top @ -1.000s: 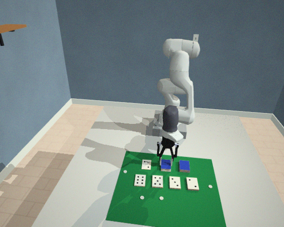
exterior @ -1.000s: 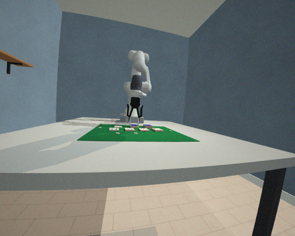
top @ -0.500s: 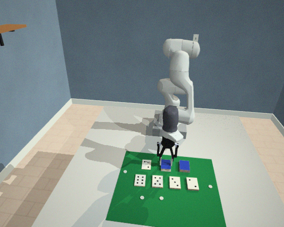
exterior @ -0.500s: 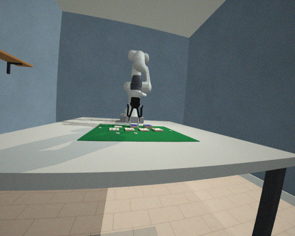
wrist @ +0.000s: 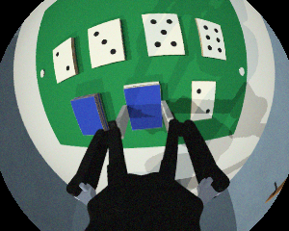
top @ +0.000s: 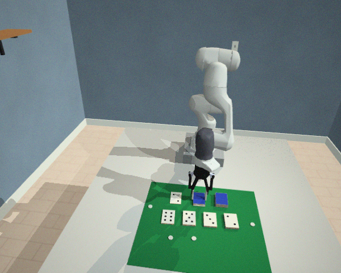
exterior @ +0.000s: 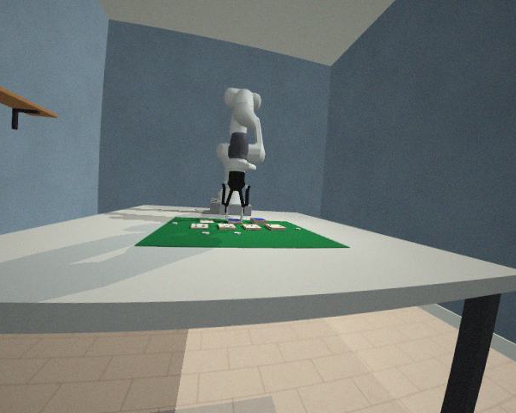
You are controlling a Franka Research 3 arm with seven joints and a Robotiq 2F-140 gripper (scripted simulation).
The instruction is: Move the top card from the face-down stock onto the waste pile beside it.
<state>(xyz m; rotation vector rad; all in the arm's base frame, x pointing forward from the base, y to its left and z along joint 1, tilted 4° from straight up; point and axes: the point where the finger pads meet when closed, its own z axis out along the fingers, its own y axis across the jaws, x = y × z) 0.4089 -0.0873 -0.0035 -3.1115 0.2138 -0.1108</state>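
Observation:
In the row nearest the arm, three things lie on the green mat (top: 200, 226): a face-up white card, a blue-backed stack in the middle (top: 199, 199), and a second blue-backed stack (top: 221, 199) on the right. My gripper (top: 199, 197) points straight down over the middle blue stack. Its two fingertips press the long sides of that stack's top card (wrist: 144, 107). In the wrist view the gripper (wrist: 144, 119) straddles this card, with the face-up white card (wrist: 202, 99) to its right and the other blue stack (wrist: 89, 115) to its left. I cannot tell whether the card is lifted.
Four face-up spotted cards lie in the farther row, from a six-spot card (top: 167, 216) to a two-spot card (top: 231, 220). Small white discs (top: 170, 237) lie scattered on the mat. The arm's base (top: 191, 147) stands behind the mat.

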